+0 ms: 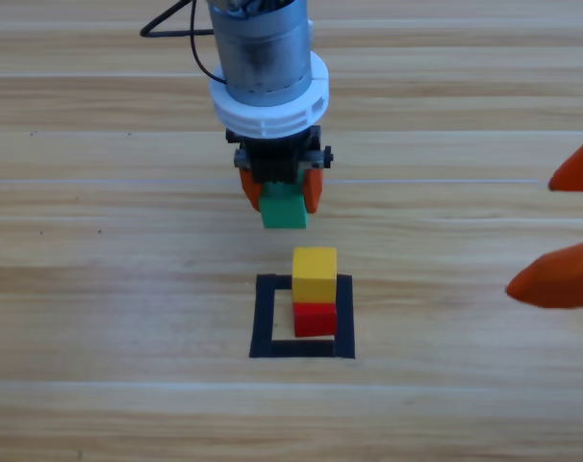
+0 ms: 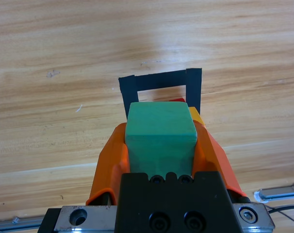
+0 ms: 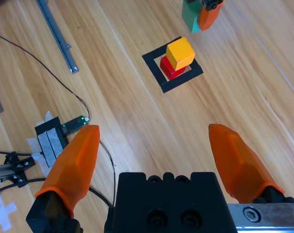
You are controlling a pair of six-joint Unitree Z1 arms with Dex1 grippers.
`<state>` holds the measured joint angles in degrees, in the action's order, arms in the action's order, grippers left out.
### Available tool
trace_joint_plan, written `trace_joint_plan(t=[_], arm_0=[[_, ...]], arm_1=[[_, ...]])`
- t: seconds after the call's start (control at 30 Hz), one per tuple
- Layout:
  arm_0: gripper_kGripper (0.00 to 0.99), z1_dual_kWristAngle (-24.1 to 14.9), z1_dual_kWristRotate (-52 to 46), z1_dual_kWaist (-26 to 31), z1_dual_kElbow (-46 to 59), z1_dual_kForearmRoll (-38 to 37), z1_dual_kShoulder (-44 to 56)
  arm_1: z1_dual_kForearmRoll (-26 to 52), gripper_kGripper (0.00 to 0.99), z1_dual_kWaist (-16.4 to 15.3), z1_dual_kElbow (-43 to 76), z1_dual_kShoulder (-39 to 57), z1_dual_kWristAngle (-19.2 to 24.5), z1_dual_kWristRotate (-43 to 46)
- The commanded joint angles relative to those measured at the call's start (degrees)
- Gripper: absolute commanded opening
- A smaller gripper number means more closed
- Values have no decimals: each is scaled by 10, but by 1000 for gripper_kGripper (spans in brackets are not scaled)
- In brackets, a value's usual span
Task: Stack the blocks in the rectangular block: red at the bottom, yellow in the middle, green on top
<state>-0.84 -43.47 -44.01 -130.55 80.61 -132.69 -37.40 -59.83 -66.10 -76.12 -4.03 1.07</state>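
While the left gripper hangs over the middle of the table with its orange jaws clamped on either side of the green cube, the last step of the stack looks to be in hand. Its own wrist view has the cube filling the gap between the jaws, with the black tape frame just beyond. That frame lies nearer the table's front edge, and inside it the red cube sits on the wood with the yellow cube resting on top. Green is near the pair but apart from it and not yet over it. My guess is the next move calls for carrying green squarely above yellow and lowering it flat before letting go; an off-centre release could tip the pile. Over at the right edge, the right gripper waits with jaws spread wide, holding nothing.
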Motion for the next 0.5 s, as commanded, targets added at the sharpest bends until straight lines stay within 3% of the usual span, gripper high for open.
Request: trace_joint_plan(t=[0.03,0.5], arm_0=[[0,2,1,-16,14,5,-22],[0,0,-4,-37,14,5,-25]], arm_1=[[-2,990,12,10,-23,-19,8],[-2,990,12,17,-22,-20,11]])
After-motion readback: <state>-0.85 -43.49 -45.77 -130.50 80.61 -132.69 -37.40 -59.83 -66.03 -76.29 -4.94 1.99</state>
